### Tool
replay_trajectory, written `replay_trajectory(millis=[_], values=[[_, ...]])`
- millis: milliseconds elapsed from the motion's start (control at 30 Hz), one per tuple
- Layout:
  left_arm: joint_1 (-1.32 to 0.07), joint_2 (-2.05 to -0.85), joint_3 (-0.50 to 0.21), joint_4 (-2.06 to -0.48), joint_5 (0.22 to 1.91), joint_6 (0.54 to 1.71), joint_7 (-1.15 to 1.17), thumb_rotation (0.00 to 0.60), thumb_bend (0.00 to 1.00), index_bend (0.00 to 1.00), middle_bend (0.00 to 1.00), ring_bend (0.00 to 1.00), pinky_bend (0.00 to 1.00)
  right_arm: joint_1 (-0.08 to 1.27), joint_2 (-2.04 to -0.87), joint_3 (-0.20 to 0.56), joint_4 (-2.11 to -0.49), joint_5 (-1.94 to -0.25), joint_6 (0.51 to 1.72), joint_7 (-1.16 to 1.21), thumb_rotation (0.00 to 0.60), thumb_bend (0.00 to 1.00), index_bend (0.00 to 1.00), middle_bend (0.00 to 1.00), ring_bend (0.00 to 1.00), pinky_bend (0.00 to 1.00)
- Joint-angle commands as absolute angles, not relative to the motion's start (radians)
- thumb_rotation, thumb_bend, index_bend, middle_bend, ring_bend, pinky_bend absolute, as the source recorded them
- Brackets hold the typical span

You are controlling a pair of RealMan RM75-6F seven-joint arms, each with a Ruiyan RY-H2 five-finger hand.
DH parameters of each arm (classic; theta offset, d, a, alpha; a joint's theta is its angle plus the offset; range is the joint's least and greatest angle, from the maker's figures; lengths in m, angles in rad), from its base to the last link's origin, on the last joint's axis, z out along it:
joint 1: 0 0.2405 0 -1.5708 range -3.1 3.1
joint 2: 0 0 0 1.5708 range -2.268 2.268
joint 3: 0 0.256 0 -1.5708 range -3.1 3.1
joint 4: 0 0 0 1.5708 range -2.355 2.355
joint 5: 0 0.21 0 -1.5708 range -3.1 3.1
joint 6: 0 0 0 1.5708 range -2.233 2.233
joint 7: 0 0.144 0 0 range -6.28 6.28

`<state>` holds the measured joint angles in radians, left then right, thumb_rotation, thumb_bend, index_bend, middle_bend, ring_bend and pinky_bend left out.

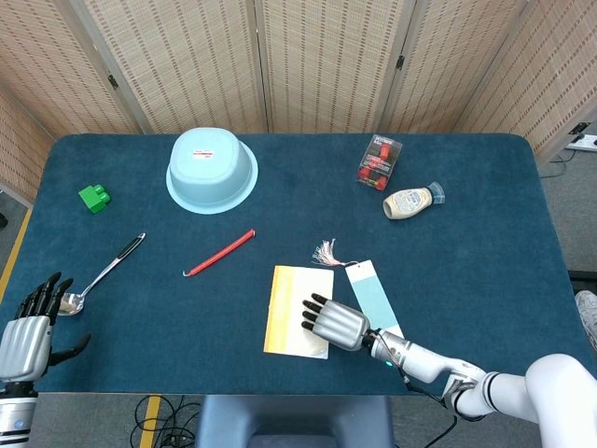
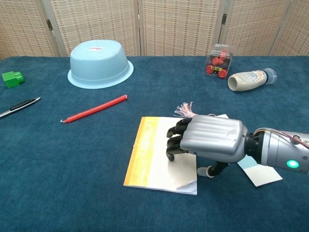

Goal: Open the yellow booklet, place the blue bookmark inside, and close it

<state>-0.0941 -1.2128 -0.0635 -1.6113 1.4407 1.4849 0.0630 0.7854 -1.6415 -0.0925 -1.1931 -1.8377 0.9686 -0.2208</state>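
Table [image 1: 485, 280]: covered in dark blue cloth, carrying everything below; folding screens stand behind it.
Basin [image 1: 212, 169]: pale blue, upside down, toward the far left of the table.
Yellow booklet [image 1: 284, 310]: lies flat and closed near the front edge, yellow band along its left side, the rest of the cover pale; in the chest view its near right corner curls up slightly [image 2: 188, 182].
Right hand [image 1: 333, 323]: lies palm down on the right part of the booklet, dark fingertips [image 2: 173, 145] curled and pressing on the cover; the thumb sits low beside the booklet's right edge. It presses rather than grips, and nothing is enclosed in it.
Left hand [image 1: 28, 331]: at the front left corner, off the booklet, fingers spread apart and holding nothing; seen only in the head view.
Blue bookmark [image 1: 372, 294]: light blue strip flat on the table just right of the booklet, partly under the right hand and wrist; its pink tassel [image 1: 326, 251] fans out beyond the booklet's far right corner.
Spoon [image 1: 104, 273]: metal with a black handle, near the left hand.
Red pen [image 1: 219, 253]: lies diagonally between basin and booklet.
Bottle [image 1: 411, 201]: cream-coloured, on its side at the far right.
Clear box [image 1: 379, 161]: holds red pieces, just beyond the bottle.
Green block [image 1: 93, 197]: far left, well apart from the rest.
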Motion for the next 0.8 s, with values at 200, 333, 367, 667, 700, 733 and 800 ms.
replay_trajectory(millis=[200,333,367,667,700,733,800], values=[[-0.091,-1.209,-0.064,-1.614,1.439,1.486,0.062,0.6,0.23,0.12,0.05,0.09,0.17,0.796,-1.647,-0.088,-1.194,-1.826,0.964,-0.226,0.6,0.33,0.37,0.33,0.17,0.22],[-0.091,-1.208,-0.063,-1.615,1.439,1.484,0.063,0.6,0.23,0.12,0.05,0.09,0.17,0.801,-1.647,-0.088,-1.195,-1.822,0.961,-0.231,0.6,0.33,0.38,0.33,0.18,0.22],[-0.092,-1.208,-0.062,-1.616,1.439,1.483,0.064,0.6,0.23,0.12,0.05,0.09,0.17,0.802,-1.648,-0.088,-1.195,-1.822,0.959,-0.232,0.6,0.33,0.38,0.33,0.18,0.22],[-0.092,-1.206,-0.062,-1.617,1.436,1.477,0.062,0.6,0.23,0.12,0.04,0.09,0.17,0.807,-1.669,-0.086,-1.178,-1.814,0.966,-0.232,0.6,0.33,0.38,0.33,0.18,0.22],[-0.092,-1.206,-0.062,-1.617,1.436,1.477,0.062,0.6,0.23,0.12,0.04,0.09,0.17,0.807,-1.673,-0.086,-1.174,-1.814,0.97,-0.232,0.6,0.33,0.38,0.34,0.19,0.22],[-0.092,-1.206,-0.062,-1.617,1.436,1.477,0.061,0.6,0.23,0.12,0.04,0.09,0.17,0.807,-1.678,-0.086,-1.168,-1.815,0.974,-0.231,0.6,0.33,0.38,0.34,0.19,0.22],[-0.091,-1.205,-0.061,-1.617,1.436,1.476,0.061,0.6,0.23,0.12,0.04,0.09,0.17,0.806,-1.687,-0.085,-1.155,-1.816,0.983,-0.229,0.6,0.34,0.4,0.35,0.19,0.22]])
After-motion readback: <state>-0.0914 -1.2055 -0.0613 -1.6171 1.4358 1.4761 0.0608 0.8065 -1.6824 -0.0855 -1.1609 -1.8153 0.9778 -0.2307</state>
